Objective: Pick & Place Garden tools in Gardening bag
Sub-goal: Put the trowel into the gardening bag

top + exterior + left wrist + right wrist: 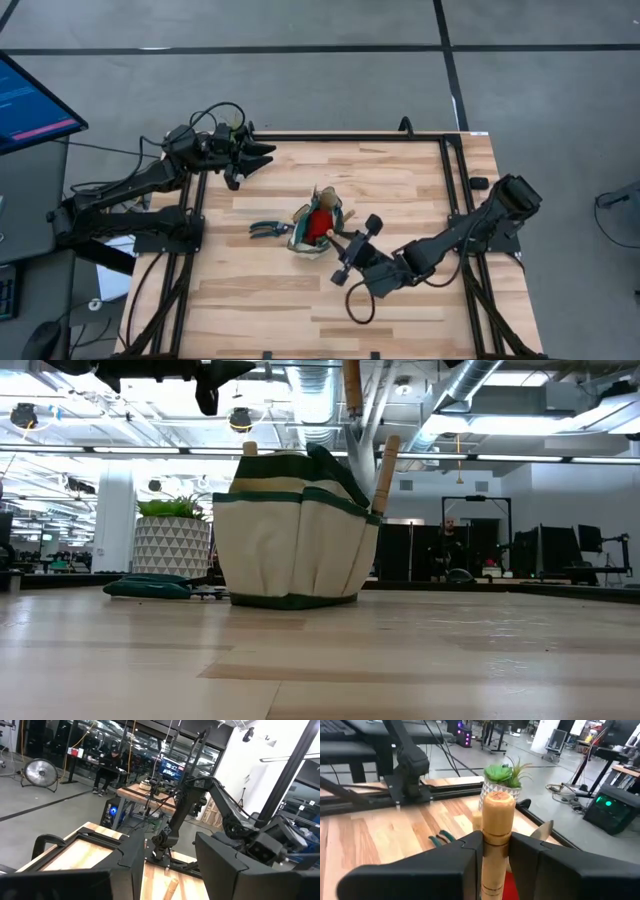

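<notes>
The olive and beige gardening bag (pixel 316 229) stands mid-table and also shows in the low view (pixel 290 535). A red item (pixel 319 224) and wooden handles stick up out of it, and one handle (pixel 385 470) leans at its right side. My right gripper (pixel 496 842) is shut on a wooden-handled tool (pixel 498 812) held over the bag's right side (pixel 338 240). The dark-handled pruning shears (pixel 267 229) lie flat on the table left of the bag. My left gripper (pixel 262 155) is open and empty at the far left. My right gripper pinches the tool's wooden handle just below its rounded top end (pixel 498 827) between its two fingers. The fingers come about level from the table's near right and lie across the handle. The handle stands upright (pixel 352 385), and its metal shaft (pixel 366 435) runs down behind the bag's rim.
A green plant in a whitish patterned pot (pixel 170 540) stands at the far left, behind the bag, and shows in the right wrist view (pixel 504 776). A black frame rail (pixel 350 137) runs along the table's edges. Bare wood lies toward the near edge (pixel 300 310).
</notes>
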Controlling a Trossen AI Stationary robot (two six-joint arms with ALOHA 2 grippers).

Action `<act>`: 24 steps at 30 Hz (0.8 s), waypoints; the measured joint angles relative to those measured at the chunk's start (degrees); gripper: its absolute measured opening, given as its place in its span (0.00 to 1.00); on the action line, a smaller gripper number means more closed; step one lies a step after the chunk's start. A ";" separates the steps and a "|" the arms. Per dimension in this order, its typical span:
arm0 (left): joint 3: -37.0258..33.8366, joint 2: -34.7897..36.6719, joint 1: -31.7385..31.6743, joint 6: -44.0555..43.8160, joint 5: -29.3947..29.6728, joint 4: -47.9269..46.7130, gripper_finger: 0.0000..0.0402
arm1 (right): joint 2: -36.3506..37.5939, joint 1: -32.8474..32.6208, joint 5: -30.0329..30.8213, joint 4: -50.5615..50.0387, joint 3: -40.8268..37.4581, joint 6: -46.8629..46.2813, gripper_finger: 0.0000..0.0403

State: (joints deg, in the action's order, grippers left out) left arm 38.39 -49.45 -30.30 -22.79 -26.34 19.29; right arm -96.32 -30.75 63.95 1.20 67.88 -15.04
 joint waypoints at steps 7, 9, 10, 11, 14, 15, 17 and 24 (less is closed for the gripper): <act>0.00 0.00 0.00 0.47 0.04 -0.01 0.33 | 0.61 2.18 -7.57 2.22 0.06 3.09 0.14; 0.00 0.00 0.00 1.34 0.15 0.00 0.33 | 0.45 2.83 -8.82 3.80 0.09 3.96 0.14; 0.00 0.00 0.00 1.38 0.22 0.02 0.33 | 0.38 3.10 -9.33 4.35 0.06 4.73 0.14; 0.00 0.00 0.00 1.43 0.33 0.02 0.33 | 0.36 3.37 -10.10 5.15 0.06 5.43 0.14; 0.00 0.00 0.00 1.49 0.45 0.02 0.33 | 0.38 4.07 -10.20 7.45 0.06 8.34 0.14; 0.00 0.00 0.00 1.51 0.43 0.02 0.33 | 0.38 4.32 -10.20 7.72 0.06 9.40 0.14; 0.00 -0.01 0.00 1.51 0.45 0.02 0.33 | 0.38 4.77 -10.50 7.84 0.06 10.51 0.14; 0.00 -0.18 0.00 1.51 0.50 0.01 0.33 | 0.35 7.19 -15.92 23.38 -7.88 10.79 0.14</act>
State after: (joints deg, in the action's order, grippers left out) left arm 38.39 -49.63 -30.30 -21.28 -25.85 19.30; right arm -95.98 -23.56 48.03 24.58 60.00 -4.26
